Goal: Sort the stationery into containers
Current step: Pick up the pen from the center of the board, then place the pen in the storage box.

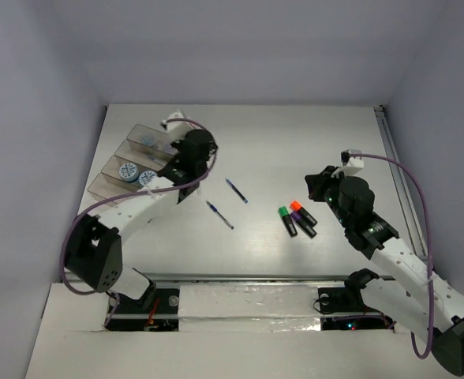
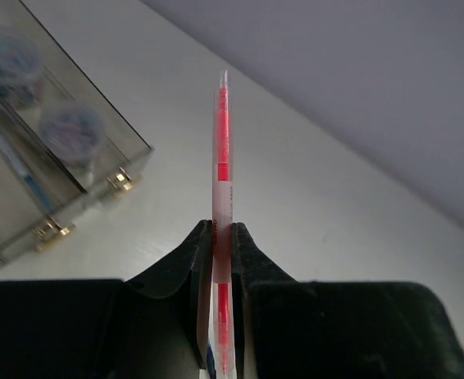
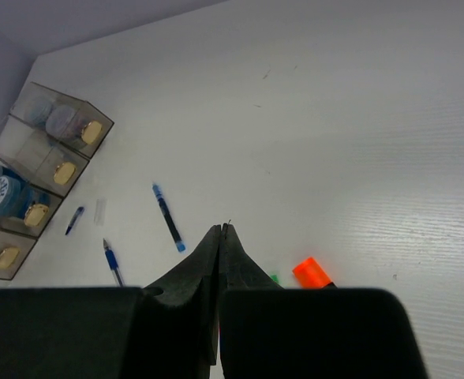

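- Top view: left claw point(image 1: 183, 158) sits at the right end of the containers point(image 1: 102, 187), four clear compartments joined side by side at the back-left of the surface point(image 1: 295, 142). Can't tell the claw's state from up here.
- Two tubs point(image 1: 127, 170) lie side by side in one compartment, and one more lies in a compartment further back.
- Two blue pens point(image 1: 236, 190) lie loose mid-surface, roughly parallel and apart.
- Three markers point(image 1: 297, 219) lie packed together right of centre. Green and orange caps are clear, the third cap is purple.
- Right claw point(image 1: 320, 183) is just beyond the markers, to their right.
- Left wrist view: left claw point(image 2: 222, 229) is clamped on the pink pen point(image 2: 222, 150). The fingers point(image 2: 186, 260) pinch the barrel, and the pen sticks out forward past the tips, off the surface.
- Containers point(image 2: 133, 146) are at left, with two blurred tubs point(image 2: 72, 130) inside one compartment.
- Right wrist view: right claw point(image 3: 221, 229) has its tips pressed together with nothing between them.
- One blue pen point(image 3: 167, 217) lies ahead-left of the tips, and a second is at lower left, partly cut off by the finger.
- A tiny white piece point(image 3: 100, 209) lies near the containers point(image 3: 66, 103).
- An orange marker cap point(image 3: 312, 272) shows just right of the tips.
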Tool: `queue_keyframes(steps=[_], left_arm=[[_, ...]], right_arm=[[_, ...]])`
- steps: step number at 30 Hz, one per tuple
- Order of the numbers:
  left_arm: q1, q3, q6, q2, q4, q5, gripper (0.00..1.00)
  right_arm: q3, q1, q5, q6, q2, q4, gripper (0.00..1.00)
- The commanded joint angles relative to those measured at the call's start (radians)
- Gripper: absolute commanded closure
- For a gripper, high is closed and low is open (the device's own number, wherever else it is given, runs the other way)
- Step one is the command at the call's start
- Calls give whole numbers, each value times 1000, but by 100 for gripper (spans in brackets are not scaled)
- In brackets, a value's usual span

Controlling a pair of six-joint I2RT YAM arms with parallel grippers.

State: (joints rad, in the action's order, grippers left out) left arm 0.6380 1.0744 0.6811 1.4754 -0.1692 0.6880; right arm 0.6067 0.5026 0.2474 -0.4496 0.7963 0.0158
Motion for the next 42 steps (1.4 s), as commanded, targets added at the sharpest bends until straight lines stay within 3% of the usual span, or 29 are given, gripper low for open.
queue_keyframes(steps=[1, 6, 13, 24, 41, 42], left_arm=[[-102, -48, 35, -55, -50, -51, 100], [-322, -116, 92, -95, -81, -119, 100], [-474, -139, 138, -50, -56, -133, 100], [-546, -131, 159, 62, -50, -150, 100], [-546, -105, 159, 144, -66, -196, 100], [-546, -102, 159, 151, -62, -196, 97]], right_arm=[[5, -6, -17, -1, 1, -47, 100], [4, -6, -23, -1, 1, -50, 100], [4, -6, -26, 0, 3, -48, 100], [5, -6, -28, 2, 9, -47, 100], [7, -6, -26, 5, 23, -51, 100], [7, -6, -26, 5, 23, -51, 100]])
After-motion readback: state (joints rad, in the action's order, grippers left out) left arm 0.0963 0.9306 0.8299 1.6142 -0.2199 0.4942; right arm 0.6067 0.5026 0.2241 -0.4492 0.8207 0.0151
